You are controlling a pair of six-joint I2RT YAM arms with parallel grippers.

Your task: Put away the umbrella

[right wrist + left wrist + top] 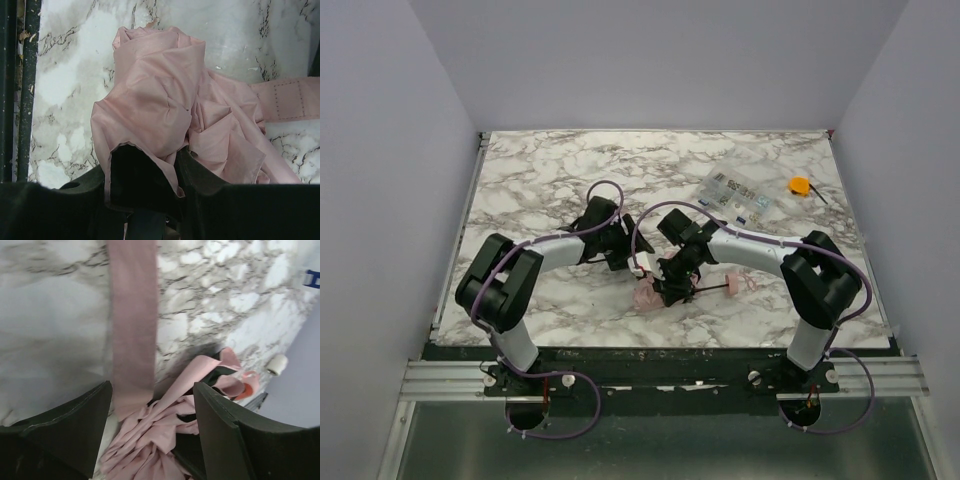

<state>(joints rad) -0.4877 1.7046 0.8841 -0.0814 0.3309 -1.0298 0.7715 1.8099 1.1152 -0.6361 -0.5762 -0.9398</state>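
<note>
The pale pink umbrella lies crumpled on the marble table near the front middle, its thin dark shaft running right to the small pink handle. My right gripper is down on it. In the right wrist view the right gripper is shut on a fold of the umbrella fabric, which drapes over one finger. My left gripper is just left of it. In the left wrist view the left gripper is open, its jaws wide apart over the bunched fabric. The flat pink strap stretches away across the table.
A clear labelled plastic packet and a small orange object lie at the back right. The table's front edge and metal rail are close in front of the umbrella. Grey walls enclose the table on three sides.
</note>
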